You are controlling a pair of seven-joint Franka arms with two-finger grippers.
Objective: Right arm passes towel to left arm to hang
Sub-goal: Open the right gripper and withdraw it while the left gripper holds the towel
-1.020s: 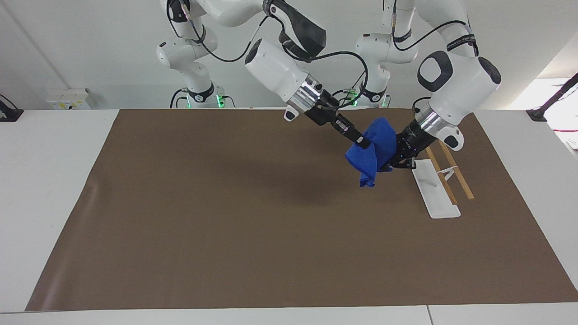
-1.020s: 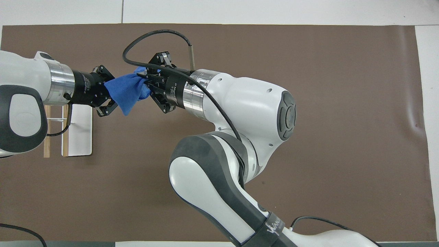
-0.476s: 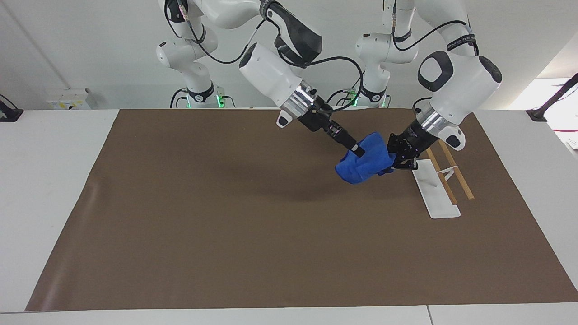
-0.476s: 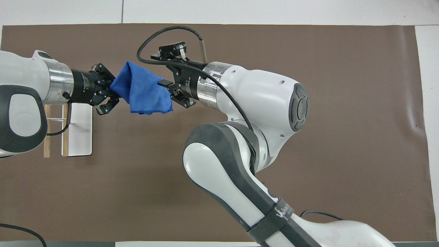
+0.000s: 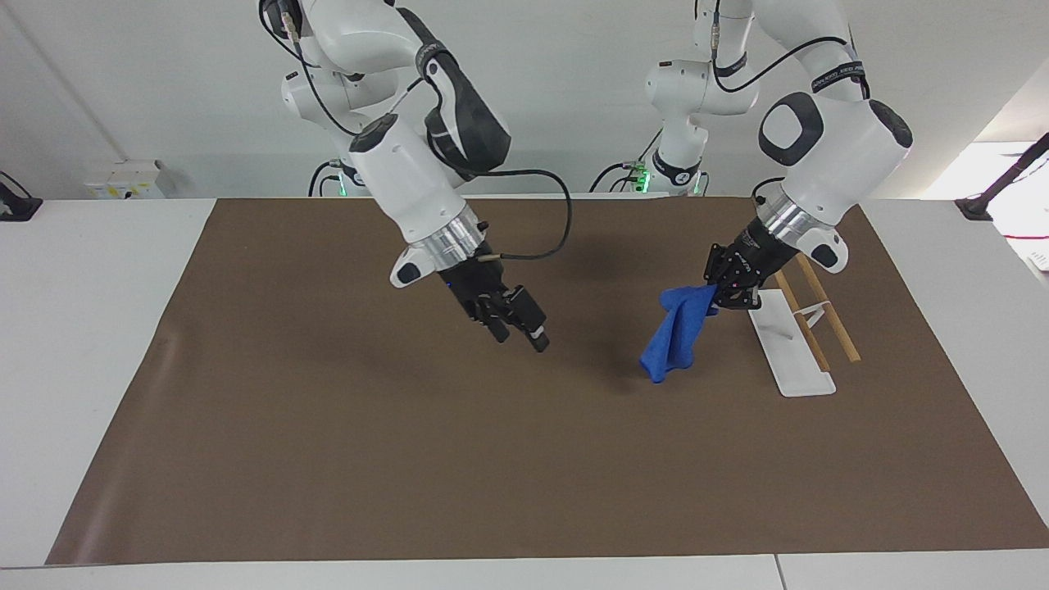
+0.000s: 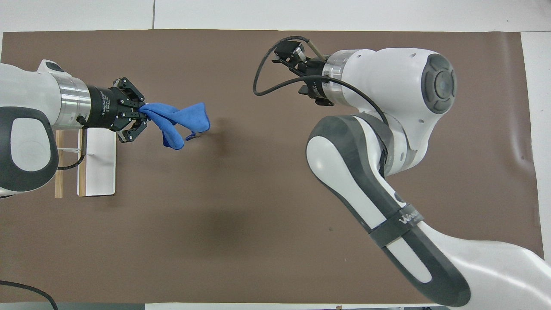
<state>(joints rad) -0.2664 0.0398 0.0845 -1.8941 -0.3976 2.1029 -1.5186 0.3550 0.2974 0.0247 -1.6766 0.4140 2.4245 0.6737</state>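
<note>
Brown matte mat [image 5: 344, 459] covers the white table [image 5: 90, 328]. Bright royal-blue soft cloth towel [image 5: 676, 332] hangs from the left pincer [image 5: 723, 288], clamped at 1 end, beside the white-and-wood rack [image 5: 799, 340]. Right pincer [image 5: 518, 328] hovers mid-mat, well apart, fingers parted, holding nothing.

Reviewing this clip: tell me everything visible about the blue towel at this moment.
The towel is plain royal-blue soft cloth, bunched and twisted. One end is pinched in the left pincer; the rest hangs down over the brown mat, beside the white-and-wood rack and not on it. Whether its lowest fold touches the mat is unclear. Nothing else holds it: the right pincer is apart, open, over the mat's middle.
</note>
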